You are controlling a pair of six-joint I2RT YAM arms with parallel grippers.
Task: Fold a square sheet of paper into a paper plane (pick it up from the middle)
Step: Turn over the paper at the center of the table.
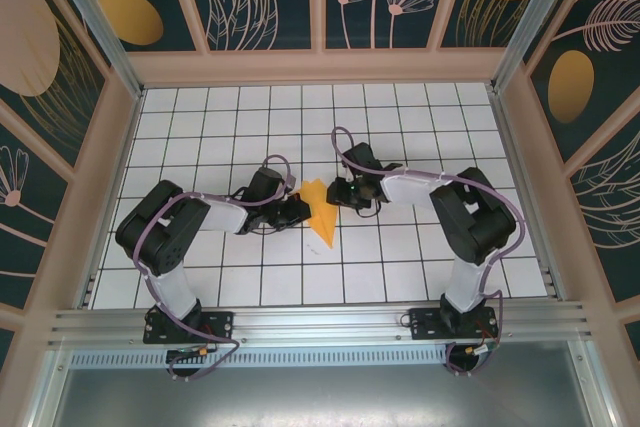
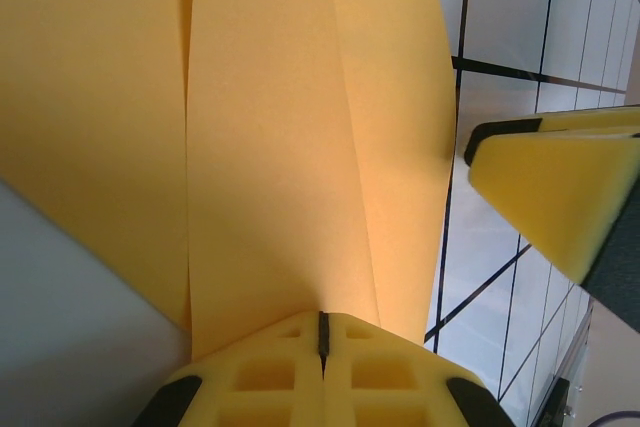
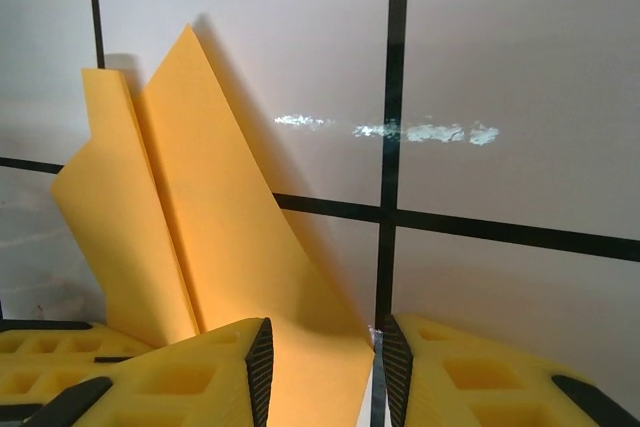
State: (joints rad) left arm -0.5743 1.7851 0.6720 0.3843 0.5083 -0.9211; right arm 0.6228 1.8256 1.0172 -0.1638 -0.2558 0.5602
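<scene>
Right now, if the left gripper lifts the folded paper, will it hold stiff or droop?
Probably light and fairly stiff lengthwise: the folded paper stands out from the shut left gripper along its creases without drooping. Its flaps may splay; the layers stand slightly apart.

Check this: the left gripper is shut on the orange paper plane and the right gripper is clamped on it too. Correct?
Half right. The left gripper is shut on the paper plane, but the right gripper is open: the right wrist view shows its jaws apart, the paper between them unclamped.
</scene>
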